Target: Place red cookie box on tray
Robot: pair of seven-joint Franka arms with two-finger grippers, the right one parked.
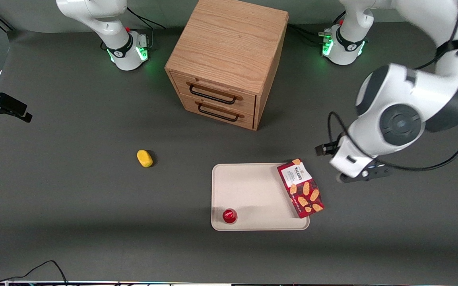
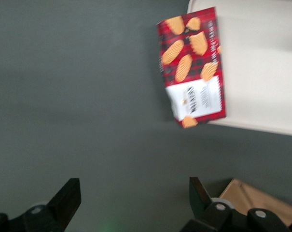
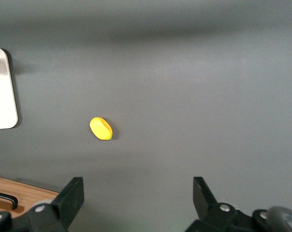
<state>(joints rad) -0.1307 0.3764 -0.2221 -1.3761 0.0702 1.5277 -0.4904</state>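
A small yellow object (image 1: pixel 144 158) lies on the grey worktop (image 1: pixel 74 198) toward the parked arm's end. A wooden drawer cabinet (image 1: pixel 229 59) stands near the table edge farthest from the front camera. The tray (image 1: pixel 253 186) sits nearer the camera edge, a small round red cap (image 1: pixel 229 215) on it. The red cookie box (image 1: pixel 300 188) lies across the tray's rim toward the working arm's end, partly on the tray, partly overhanging the worktop. The gripper (image 2: pixel 133 203) hovers well above and to the side of the box, jaws spread wide, holding nothing.
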